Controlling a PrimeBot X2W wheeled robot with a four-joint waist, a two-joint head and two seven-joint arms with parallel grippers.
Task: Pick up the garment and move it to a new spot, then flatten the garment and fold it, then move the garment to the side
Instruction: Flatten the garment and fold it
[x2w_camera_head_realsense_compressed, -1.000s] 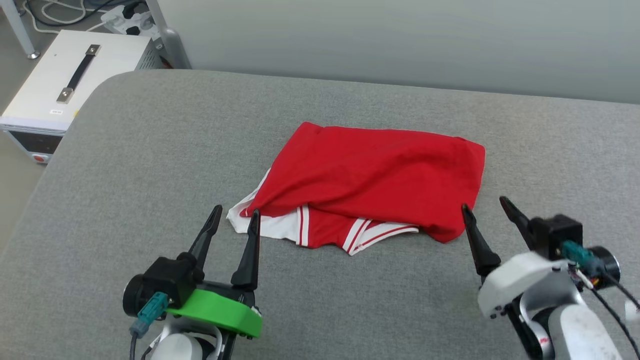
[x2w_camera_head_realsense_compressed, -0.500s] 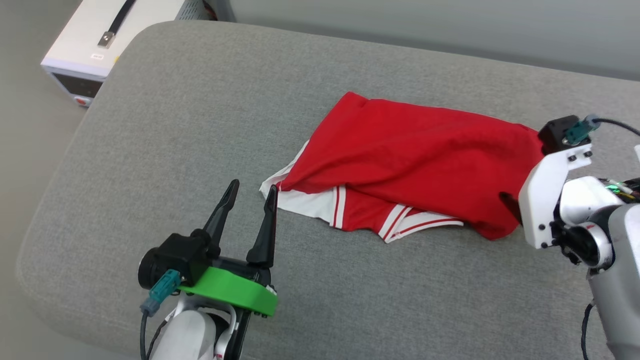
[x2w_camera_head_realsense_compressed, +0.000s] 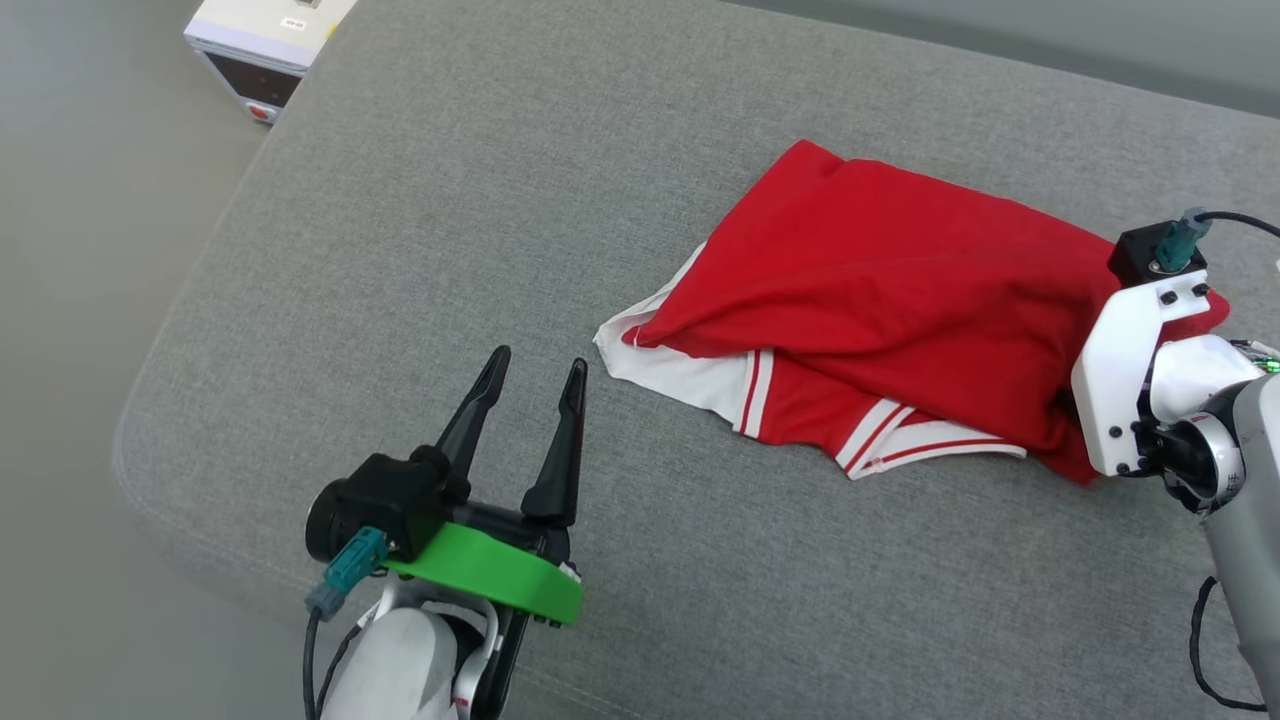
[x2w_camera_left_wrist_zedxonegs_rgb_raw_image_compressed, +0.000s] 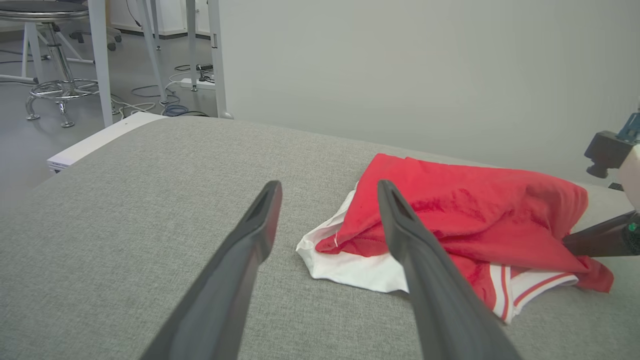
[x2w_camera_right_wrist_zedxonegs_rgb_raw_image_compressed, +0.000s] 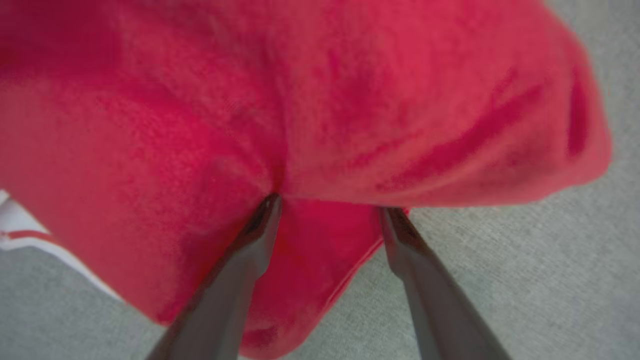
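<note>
Lying where, the garment (x2w_camera_head_realsense_compressed: 900, 300)? (Student)
Centre right of the head view, crumpled on the grey cushion (x2w_camera_head_realsense_compressed: 450, 200). Right gripper (x2w_camera_right_wrist_zedxonegs_rgb_raw_image_compressed: 332, 206): jaws spread, tips against its red fold. Left gripper (x2w_camera_head_realsense_compressed: 539, 358): jaws spread, lower left, apart from it. (Instructor)

Garment (x2w_camera_head_realsense_compressed: 900, 290) on cushion (x2w_camera_head_realsense_compressed: 450, 200); left pincer (x2w_camera_head_realsense_compressed: 540, 360) to its left; right pincer (x2w_camera_right_wrist_zedxonegs_rgb_raw_image_compressed: 330, 202) touching

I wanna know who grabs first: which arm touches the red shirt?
The right arm: its open jaws poke the shirt. The green-based left arm hovers apart.
</note>
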